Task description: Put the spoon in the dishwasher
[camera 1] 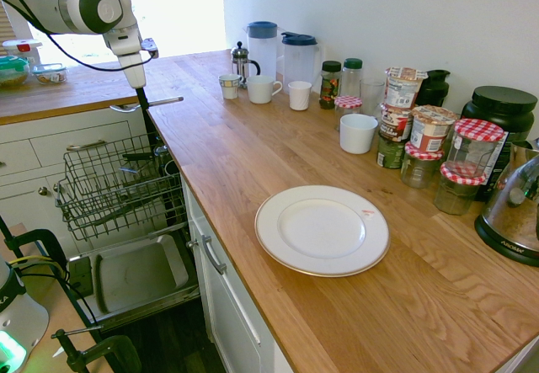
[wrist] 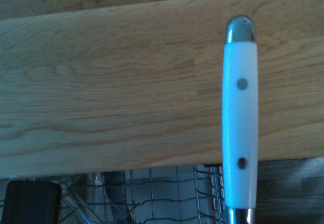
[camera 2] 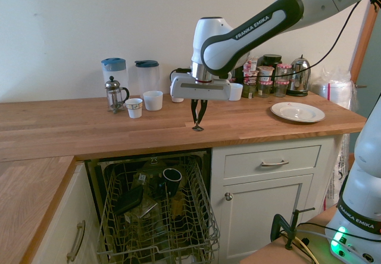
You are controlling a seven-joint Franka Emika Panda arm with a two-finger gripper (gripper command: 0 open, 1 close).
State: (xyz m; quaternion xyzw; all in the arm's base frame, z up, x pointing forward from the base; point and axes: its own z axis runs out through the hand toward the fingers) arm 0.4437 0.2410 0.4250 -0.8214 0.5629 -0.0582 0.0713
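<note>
Gripper [camera 2: 198, 123]: fingers drawn together at the tips, pinching the spoon [wrist: 240, 123]. In the wrist view its white handle showed two round rivets and a rounded metal end cap; a small dark oval hung just below the fingertips in the second exterior view.

Position: the spoon was held above the front part of the wooden countertop [camera 2: 250, 121], near the edge beside the open dishwasher [camera 2: 158, 216]. It was outside the wire rack [camera 1: 109, 188], which stood pulled out. In the rack: a dark mug [camera 2: 171, 179], tilted, and a black container [camera 2: 128, 199]. A grey inner door panel [camera 1: 139, 272] lay lowered beneath.

Writing: "FRANKA EMIKA" was legible on the white arm [camera 2: 256, 31]; "AROMA" was legible on the base of the metal kettle [camera 1: 515, 209]. Labels on the stacked food cups [camera 1: 404, 88] were too small to read.

Also on the countertop: a white plate [camera 1: 322, 230] with a thin coloured rim line and a small reddish mark. Along the wall stood a French press [camera 2: 115, 94], a patterned cup [camera 2: 135, 108], white mugs [camera 1: 358, 134], two pitchers [camera 2: 147, 76] with blue lids, and glass jars [camera 1: 457, 189] with red-and-white checked lids.
</note>
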